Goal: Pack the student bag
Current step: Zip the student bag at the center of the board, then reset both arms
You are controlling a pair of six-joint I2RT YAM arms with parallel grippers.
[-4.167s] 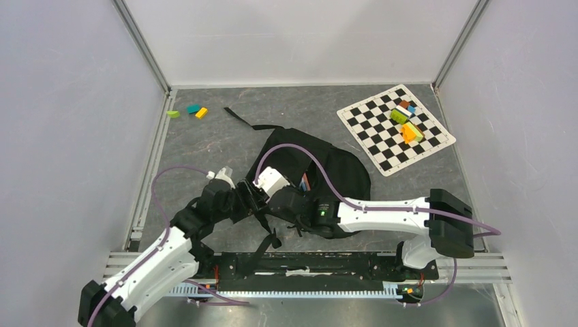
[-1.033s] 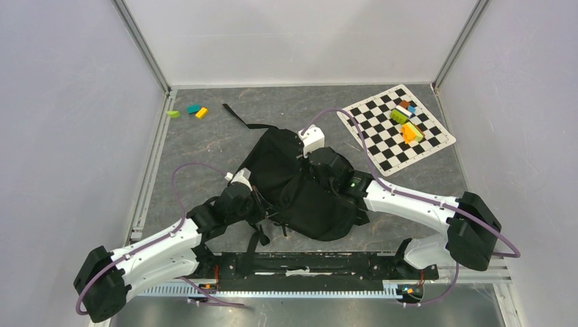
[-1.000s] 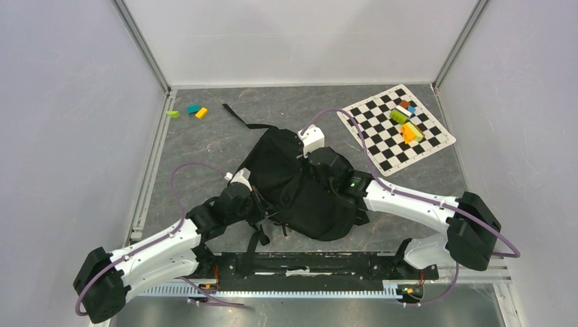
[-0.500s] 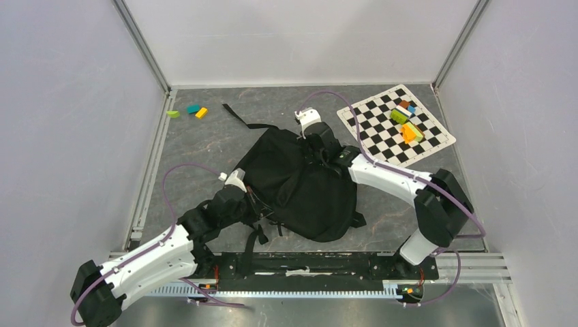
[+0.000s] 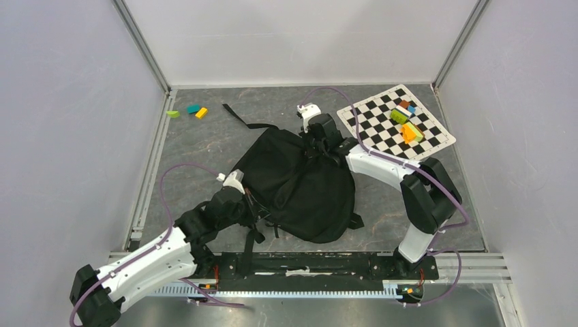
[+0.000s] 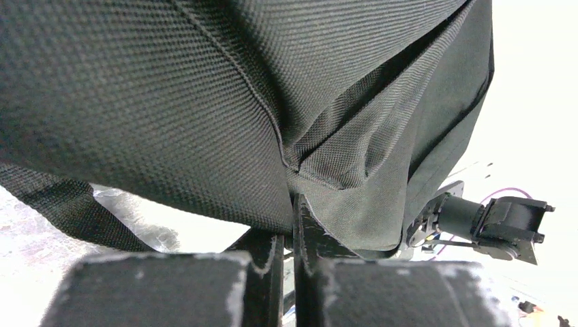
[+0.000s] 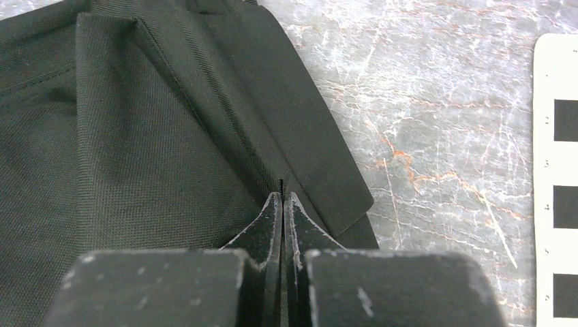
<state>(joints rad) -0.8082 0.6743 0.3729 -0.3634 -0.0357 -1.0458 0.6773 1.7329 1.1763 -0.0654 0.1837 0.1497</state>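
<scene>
The student bag [image 5: 300,184] lies crumpled mid-surface [image 5: 204,146]. At its near-left edge the left gripper [image 6: 293,204] has its jaws pinched tight on the fabric. At its far edge the right gripper [image 7: 281,197] has its jaws clamped on a fold. A checkered mat [image 5: 371,126] carrying coloured blocks [image 5: 405,119] lies by the far-right corner.

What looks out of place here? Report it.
Three small blocks lie loose by the far-left corner, apart from the other blocks on the checkered mat. The student bag lies crumpled, one strap trailing toward them.
</scene>
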